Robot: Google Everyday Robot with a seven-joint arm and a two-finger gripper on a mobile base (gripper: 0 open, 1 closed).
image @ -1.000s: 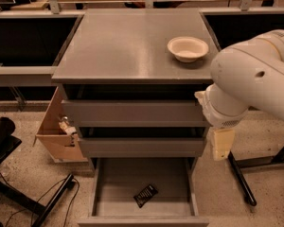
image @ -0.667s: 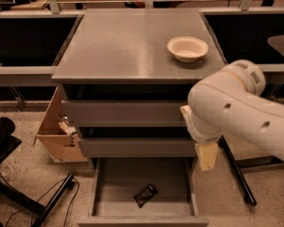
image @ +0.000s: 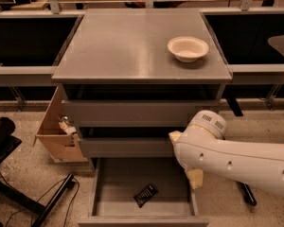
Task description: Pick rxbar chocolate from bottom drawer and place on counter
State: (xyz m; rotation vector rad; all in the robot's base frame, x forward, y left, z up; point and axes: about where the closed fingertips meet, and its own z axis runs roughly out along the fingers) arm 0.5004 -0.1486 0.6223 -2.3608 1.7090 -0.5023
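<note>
The rxbar chocolate (image: 146,195), a small black-wrapped bar, lies tilted on the grey floor of the bottom drawer (image: 118,183), near its front. The drawer is pulled open. The counter (image: 132,41) is the grey slab on top of the cabinet. My white arm reaches in from the right at drawer height. The gripper (image: 194,177) shows as a cream piece hanging under the arm's end, above the drawer's right wall, to the right of the bar and apart from it.
A white bowl (image: 188,48) stands on the counter's back right. The two upper drawers (image: 132,112) are shut. An open cardboard box (image: 57,138) sits left of the cabinet. A black chair base and cables (image: 23,193) lie on the floor at left.
My arm has swung down and to the left, from beside the upper drawers to just above the open bottom drawer's right side. The bar and bowl have not moved.
</note>
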